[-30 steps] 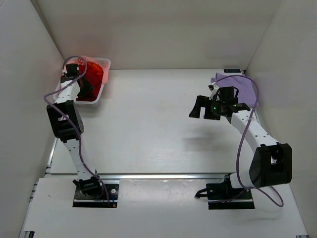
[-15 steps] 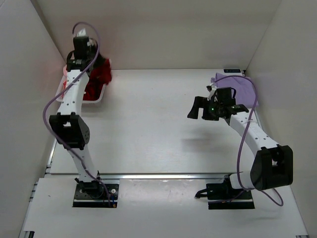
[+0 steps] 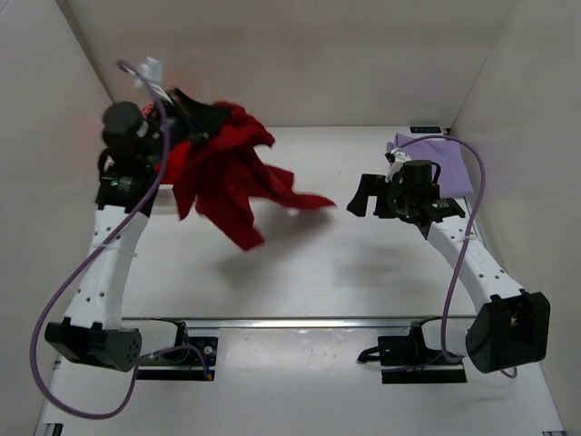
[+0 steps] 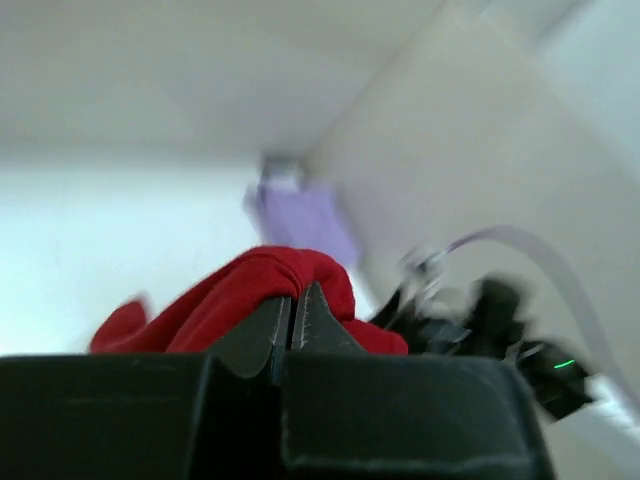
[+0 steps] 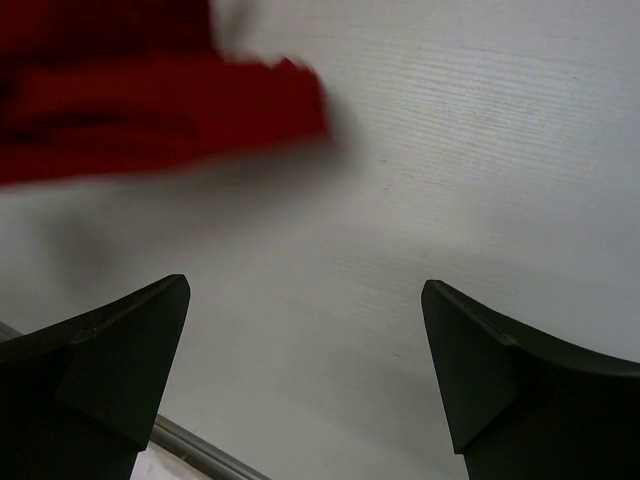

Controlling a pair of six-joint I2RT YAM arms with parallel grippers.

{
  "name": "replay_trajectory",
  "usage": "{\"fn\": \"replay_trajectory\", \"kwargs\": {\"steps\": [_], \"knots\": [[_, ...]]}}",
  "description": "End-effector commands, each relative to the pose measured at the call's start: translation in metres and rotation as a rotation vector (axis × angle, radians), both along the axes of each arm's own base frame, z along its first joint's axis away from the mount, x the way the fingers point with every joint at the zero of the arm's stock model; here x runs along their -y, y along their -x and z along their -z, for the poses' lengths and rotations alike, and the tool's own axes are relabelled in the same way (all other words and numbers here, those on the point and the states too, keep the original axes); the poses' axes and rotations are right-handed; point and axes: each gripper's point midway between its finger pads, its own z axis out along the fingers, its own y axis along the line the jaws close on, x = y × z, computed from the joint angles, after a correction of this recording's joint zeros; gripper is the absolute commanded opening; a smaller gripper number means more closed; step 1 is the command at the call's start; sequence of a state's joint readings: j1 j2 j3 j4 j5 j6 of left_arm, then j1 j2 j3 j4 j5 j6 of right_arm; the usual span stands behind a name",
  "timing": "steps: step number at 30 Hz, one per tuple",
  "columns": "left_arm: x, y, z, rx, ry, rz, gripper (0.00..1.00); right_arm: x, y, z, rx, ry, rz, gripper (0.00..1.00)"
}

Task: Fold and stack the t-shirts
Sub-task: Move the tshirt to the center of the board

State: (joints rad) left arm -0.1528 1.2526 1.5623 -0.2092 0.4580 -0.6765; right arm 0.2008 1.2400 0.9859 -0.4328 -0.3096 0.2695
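Note:
My left gripper (image 3: 195,116) is shut on the large dark red t-shirt (image 3: 227,177) and holds it high in the air over the table's left half; the cloth hangs and flares to the right. In the left wrist view the jaws (image 4: 293,310) pinch a red fold (image 4: 260,285). The red cloth's edge shows blurred at the top left of the right wrist view (image 5: 150,90). A pale lavender t-shirt (image 3: 445,163) lies folded at the back right. My right gripper (image 3: 366,197) is open and empty above the table, left of the lavender shirt.
White walls close in the table at the back and both sides. The white basket at the back left is hidden behind the left arm and the red cloth. A metal rail (image 3: 290,322) runs along the table's near edge.
My left arm has lifted the dark red t-shirt out of the basket and swung it up and to the right. The right gripper has shifted slightly.

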Motion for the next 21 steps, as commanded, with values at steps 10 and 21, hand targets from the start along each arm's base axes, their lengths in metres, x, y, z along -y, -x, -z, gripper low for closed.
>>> {"fn": "replay_trajectory", "kwargs": {"steps": [10,21], "knots": [[-0.028,0.039,0.341,-0.776,-0.181,-0.011,0.72,-0.012,0.021,0.031,0.028,0.054,-0.073,0.99],[-0.035,0.045,0.379,-0.761,-0.338,-0.118,0.7,-0.01,-0.01,0.078,-0.07,0.226,-0.024,0.65]]}}
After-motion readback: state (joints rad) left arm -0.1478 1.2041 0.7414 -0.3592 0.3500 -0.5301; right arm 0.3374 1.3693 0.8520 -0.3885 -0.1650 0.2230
